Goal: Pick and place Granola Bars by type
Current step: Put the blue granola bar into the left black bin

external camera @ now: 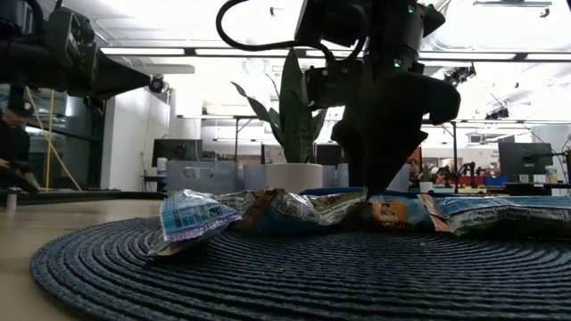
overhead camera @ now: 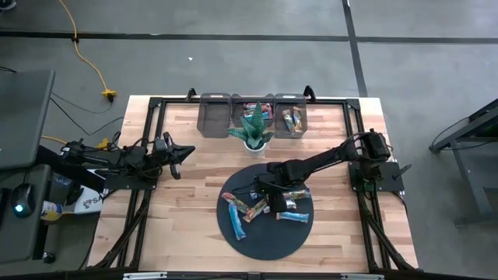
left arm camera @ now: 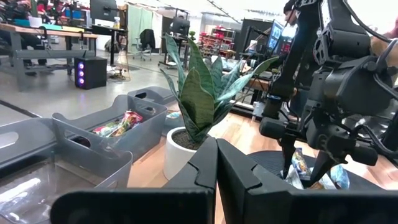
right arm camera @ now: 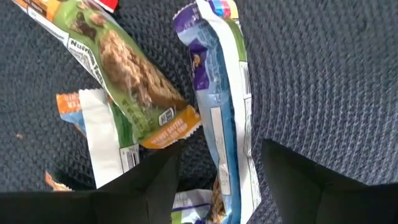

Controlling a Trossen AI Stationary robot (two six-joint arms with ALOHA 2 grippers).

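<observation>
Round mat (overhead camera: 268,237): dark navy, woven in concentric rings. Tabletop (overhead camera: 187,218): pale wood planks w/ black frame round it. Potted plant (overhead camera: 254,124): green spiky leaves w/ lighter edges, white pot. Far bins (overhead camera: 215,113): translucent grey. Granola Bars (overhead camera: 264,206) on mat: mixed blue, orange, white. Close up, green-wrapped bar (right arm camera: 124,68) has a granola picture & orange end; blue bar (right arm camera: 224,124) has purple top & white strip; white bar (right arm camera: 106,143) w/ orange corner. Both arms black.
</observation>
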